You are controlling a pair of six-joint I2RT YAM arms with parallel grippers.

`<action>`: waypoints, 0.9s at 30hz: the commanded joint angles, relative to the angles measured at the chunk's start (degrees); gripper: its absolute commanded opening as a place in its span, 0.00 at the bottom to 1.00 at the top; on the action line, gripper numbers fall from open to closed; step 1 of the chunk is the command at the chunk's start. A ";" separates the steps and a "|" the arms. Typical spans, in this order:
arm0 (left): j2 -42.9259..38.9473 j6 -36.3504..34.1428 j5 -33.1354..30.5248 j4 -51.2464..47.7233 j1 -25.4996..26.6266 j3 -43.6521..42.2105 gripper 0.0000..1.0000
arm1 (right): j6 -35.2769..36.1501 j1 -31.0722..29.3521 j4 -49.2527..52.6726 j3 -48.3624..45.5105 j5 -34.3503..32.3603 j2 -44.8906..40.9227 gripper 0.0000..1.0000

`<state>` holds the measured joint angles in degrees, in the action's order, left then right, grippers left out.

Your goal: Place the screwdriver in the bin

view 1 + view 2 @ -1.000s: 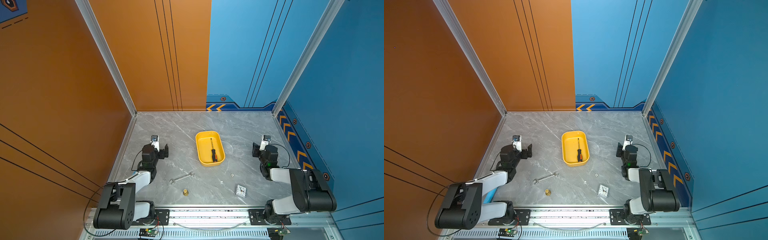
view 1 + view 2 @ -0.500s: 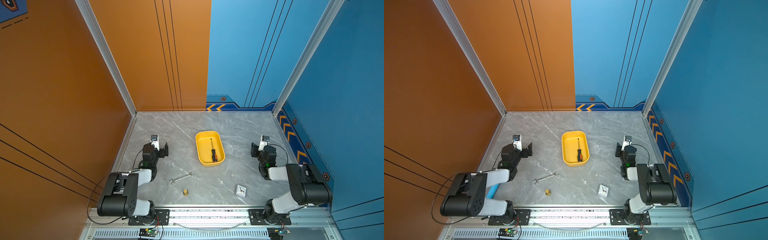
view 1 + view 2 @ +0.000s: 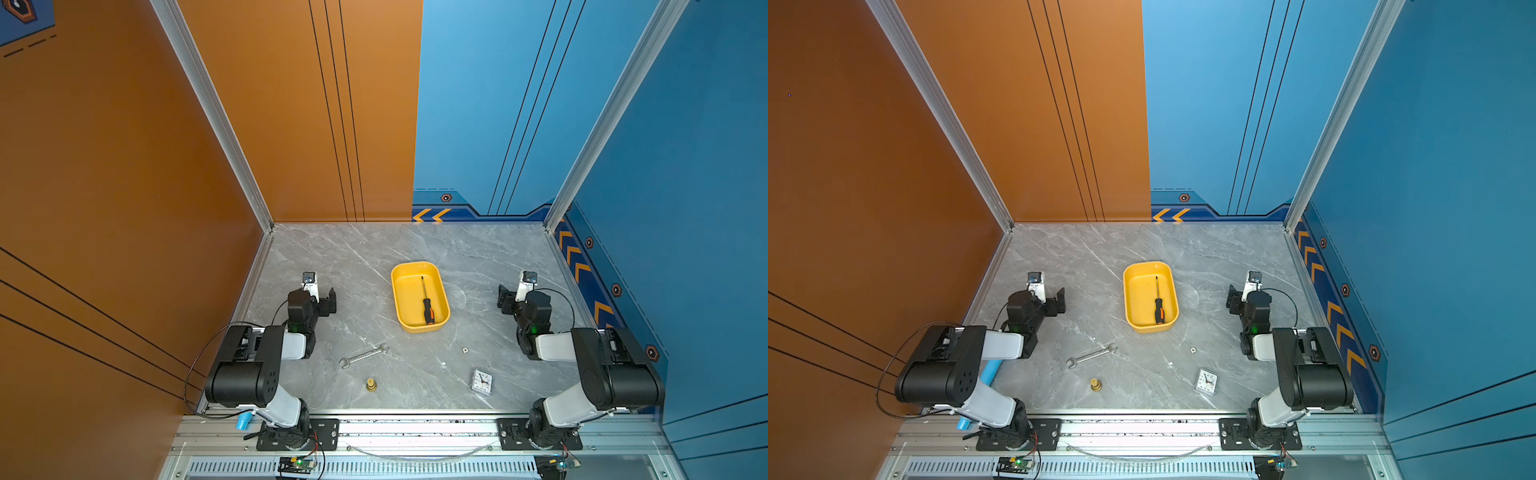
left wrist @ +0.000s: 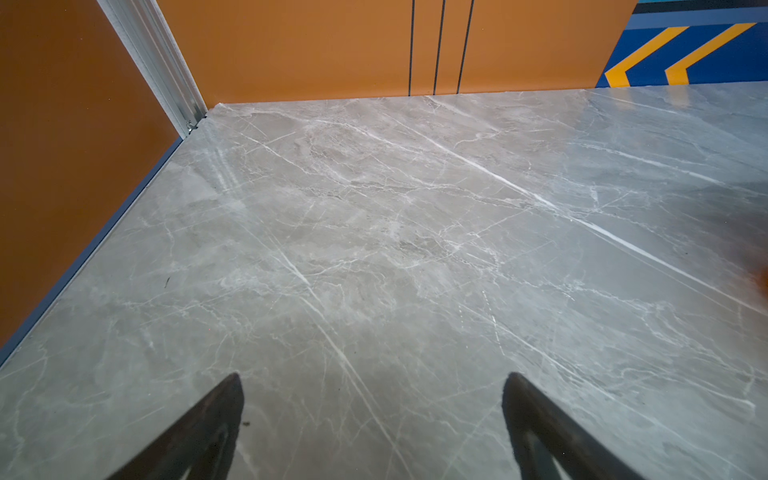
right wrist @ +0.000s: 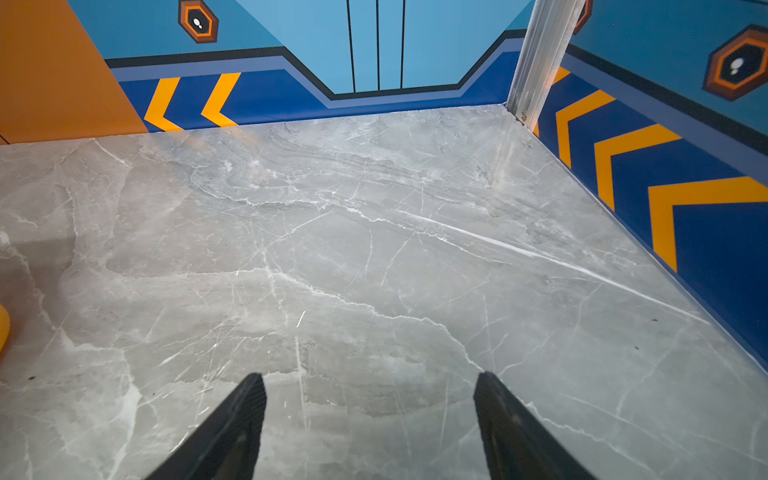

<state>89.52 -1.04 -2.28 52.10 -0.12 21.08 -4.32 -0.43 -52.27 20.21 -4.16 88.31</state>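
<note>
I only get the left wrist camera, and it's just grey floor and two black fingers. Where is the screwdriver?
Observer: The screwdriver lies inside the yellow bin, with its handle end nearer the arms' bases.
Operator: Is the other arm holding anything?
Observer: No. The right gripper has its fingers apart over the table, with nothing between them.
Operator: What else is lying around?
Observer: A silver wrench lies on the table in front of the bin, not touching it.
</note>
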 commanded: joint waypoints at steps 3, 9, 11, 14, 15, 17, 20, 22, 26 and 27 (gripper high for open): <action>0.20 0.99 0.78 0.73 -0.34 0.77 0.98 | 0.27 -0.36 0.07 1.15 -1.02 0.34 1.00; 0.18 0.81 0.44 0.73 -0.07 0.78 0.98 | 0.34 -0.36 -0.11 1.06 -1.02 0.39 1.00; 0.09 0.78 0.36 0.73 -0.01 0.72 0.98 | 0.31 -0.32 -0.11 1.05 -1.10 0.35 1.00; 0.12 0.78 0.26 0.73 -0.05 0.74 0.98 | 0.39 -0.45 -0.13 1.06 -1.18 0.33 1.00; 0.13 0.79 0.18 0.73 -0.04 0.66 0.98 | 0.35 -0.45 -0.08 1.02 -1.18 0.37 1.00; 0.08 0.75 0.09 0.73 0.11 0.63 0.98 | 0.38 -0.45 -0.04 1.06 -1.15 0.41 1.00; 0.11 0.69 -0.11 0.77 0.12 0.63 0.98 | 0.40 -0.44 -0.05 1.07 -1.20 0.38 1.00; 0.04 0.60 -0.24 0.73 0.20 0.71 0.98 | 0.41 -0.43 -0.03 1.06 -1.20 0.37 1.00; -0.01 0.49 -1.04 0.73 0.60 0.68 0.98 | 0.40 -0.45 -0.02 1.07 -1.20 0.32 1.00; -0.04 0.47 -1.14 0.77 0.65 0.63 0.98 | 0.43 -0.45 -0.02 1.11 -1.22 0.34 1.00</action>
<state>89.52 -0.62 -2.37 52.10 0.10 21.08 -4.27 -0.43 -52.25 20.29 -4.71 88.31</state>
